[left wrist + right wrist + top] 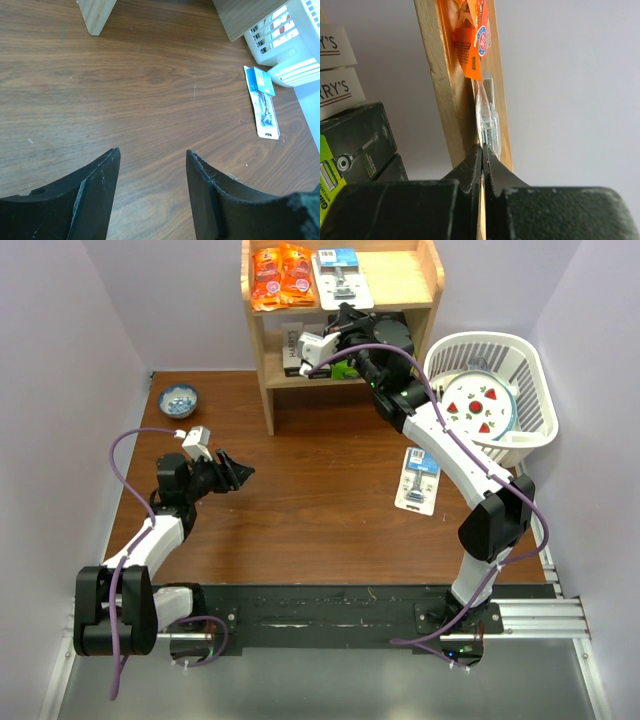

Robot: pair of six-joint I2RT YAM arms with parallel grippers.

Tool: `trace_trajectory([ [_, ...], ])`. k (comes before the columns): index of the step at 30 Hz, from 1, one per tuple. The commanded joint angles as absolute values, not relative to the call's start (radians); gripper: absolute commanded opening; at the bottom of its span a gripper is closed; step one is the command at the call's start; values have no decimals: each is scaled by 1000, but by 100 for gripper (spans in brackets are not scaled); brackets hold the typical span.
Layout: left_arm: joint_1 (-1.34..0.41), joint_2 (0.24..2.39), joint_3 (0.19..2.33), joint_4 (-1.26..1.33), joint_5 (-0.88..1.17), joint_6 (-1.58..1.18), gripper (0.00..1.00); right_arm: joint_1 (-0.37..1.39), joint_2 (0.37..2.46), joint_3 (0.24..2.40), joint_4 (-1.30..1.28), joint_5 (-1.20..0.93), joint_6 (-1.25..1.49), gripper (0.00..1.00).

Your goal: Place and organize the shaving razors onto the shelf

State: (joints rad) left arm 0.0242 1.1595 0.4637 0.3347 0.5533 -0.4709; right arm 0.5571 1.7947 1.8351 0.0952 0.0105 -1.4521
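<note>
The wooden shelf (405, 280) stands at the back. A clear blister razor card with a blue header (340, 275) lies on its top board. My right gripper (345, 312) is shut on the near edge of this card (488, 120), at the board's front edge (440, 75). On the lower board sit the HARRY'S box (295, 345) (335, 65) and a black box with a lime-green end (357, 145). A second blister card (418, 480) (262, 100) lies flat on the table. My left gripper (238, 472) (152, 160) is open and empty, low over the table at the left.
Orange snack packets (282, 275) (472, 45) lie on the top board, left of the card. A white slatted basket (530, 370) holding a strawberry plate stands to the right of the shelf. A small blue bowl (179, 398) sits at the back left.
</note>
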Motion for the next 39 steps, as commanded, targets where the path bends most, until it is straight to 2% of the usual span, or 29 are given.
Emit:
trace_trajectory([
  [1, 32, 1155, 494, 364, 561, -462, 60, 558, 1798, 1867, 161, 18, -1471, 0],
  [21, 32, 1201, 497, 411, 566, -486, 60, 563, 1793, 1821, 183, -17, -1489, 0],
  [22, 32, 1206, 495, 414, 568, -488, 60, 561, 1790, 1816, 186, -21, -1489, 6],
  [25, 32, 1212, 499, 423, 571, -492, 60, 561, 1770, 1778, 230, -34, -1488, 35],
  [26, 32, 1215, 500, 425, 571, -492, 60, 561, 1760, 1763, 257, -38, -1486, 49],
  [28, 32, 1216, 505, 429, 575, -494, 60, 561, 1709, 1711, 271, -40, -1479, 58],
  [29, 32, 1218, 505, 430, 575, -495, 60, 561, 1686, 1686, 294, -38, -1471, 81],
  [30, 32, 1221, 508, 433, 575, -495, 60, 561, 1619, 1610, 326, -38, -1456, 91],
  [31, 32, 1221, 506, 436, 575, -497, 60, 564, 1583, 1568, 350, -41, -1425, 94],
  [35, 31, 1223, 505, 439, 577, -495, 60, 563, 1349, 1369, 237, -55, -1329, 94],
  [37, 32, 1224, 503, 439, 578, -492, 60, 563, 1239, 1312, 128, -5, -1112, 93],
  [39, 32, 1224, 502, 440, 578, -492, 60, 563, 1203, 1313, -105, 94, -908, 91],
])
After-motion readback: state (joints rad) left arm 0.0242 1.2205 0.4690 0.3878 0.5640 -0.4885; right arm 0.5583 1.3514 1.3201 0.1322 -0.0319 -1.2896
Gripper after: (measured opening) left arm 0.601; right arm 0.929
